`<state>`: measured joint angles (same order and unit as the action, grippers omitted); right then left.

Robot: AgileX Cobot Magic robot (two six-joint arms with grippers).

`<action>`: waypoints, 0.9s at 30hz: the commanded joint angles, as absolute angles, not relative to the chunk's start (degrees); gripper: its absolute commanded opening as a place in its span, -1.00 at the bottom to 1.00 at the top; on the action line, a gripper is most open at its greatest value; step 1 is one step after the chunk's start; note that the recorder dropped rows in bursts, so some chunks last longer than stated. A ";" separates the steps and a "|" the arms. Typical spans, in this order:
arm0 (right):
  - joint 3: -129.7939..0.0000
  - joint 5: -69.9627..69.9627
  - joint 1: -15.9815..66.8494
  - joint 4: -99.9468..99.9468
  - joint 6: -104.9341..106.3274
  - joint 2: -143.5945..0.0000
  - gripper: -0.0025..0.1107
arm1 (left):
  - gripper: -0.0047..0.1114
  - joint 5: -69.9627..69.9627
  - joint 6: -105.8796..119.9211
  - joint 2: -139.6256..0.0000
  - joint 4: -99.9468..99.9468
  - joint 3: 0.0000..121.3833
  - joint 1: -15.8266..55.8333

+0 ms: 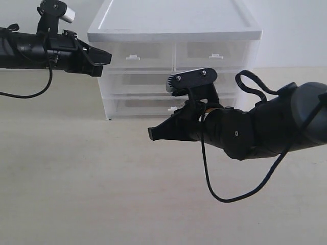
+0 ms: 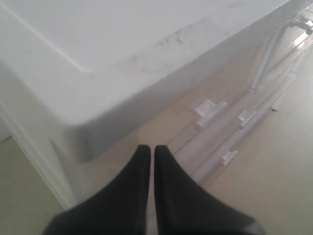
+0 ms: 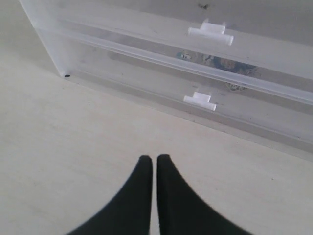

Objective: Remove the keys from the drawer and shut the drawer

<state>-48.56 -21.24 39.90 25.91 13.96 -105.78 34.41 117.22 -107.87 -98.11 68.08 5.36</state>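
Right gripper (image 3: 152,162) clenched, empty, hovering just before bottom drawer (image 3: 137,81). Keys (image 3: 218,62) show dimly through its front, beyond the tips. Left gripper (image 2: 149,151) clenched.

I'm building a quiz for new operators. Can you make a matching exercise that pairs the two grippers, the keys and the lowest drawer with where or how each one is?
Things:
1. left gripper
2. right gripper
3. keys
4. lowest drawer

Places or states:
A. dim shape behind a translucent front
B. shut, by the cabinet's top corner
C. shut, over the bare table
D. closed, with a white tab handle

Pairs: 1-B, 2-C, 3-A, 4-D
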 commanded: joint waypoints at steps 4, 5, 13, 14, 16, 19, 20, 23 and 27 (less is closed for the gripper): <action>-48.89 -20.75 39.83 25.79 14.00 -105.89 -0.96 | -0.85 31.88 116.54 -108.12 -99.95 68.87 5.44; -48.89 -20.61 39.83 25.79 14.00 -105.89 -0.96 | -0.85 31.88 116.54 -108.12 -99.95 68.87 5.44; -49.46 -23.89 39.83 26.79 14.00 -106.66 -0.96 | -0.85 31.88 116.54 -108.12 -99.95 70.50 5.44; -49.90 -23.89 39.83 26.79 14.00 -107.10 -0.96 | -0.85 31.88 116.54 -108.12 -99.95 70.64 5.44; -50.86 -23.79 39.83 26.79 14.00 -108.30 -0.96 | -0.85 31.88 116.54 -108.12 -99.95 70.64 5.44; -51.86 -25.04 39.83 26.79 14.00 -109.94 -0.96 | -0.85 31.88 116.54 -108.12 -99.95 70.64 5.44; -52.12 -25.62 39.83 26.79 14.10 -110.47 -0.96 | -0.85 31.88 116.54 -108.12 -99.95 70.64 5.44; -53.26 -26.50 39.83 26.79 14.10 -111.92 -0.96 | -0.85 31.88 116.54 -108.12 -99.95 70.64 5.44; -56.12 -22.19 38.80 26.93 14.10 -114.58 -0.96 | -0.85 31.88 116.54 -108.12 -99.95 70.64 5.44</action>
<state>-54.92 -24.29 39.90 26.62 13.96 -113.66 35.21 117.11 -107.87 -96.63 69.56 5.69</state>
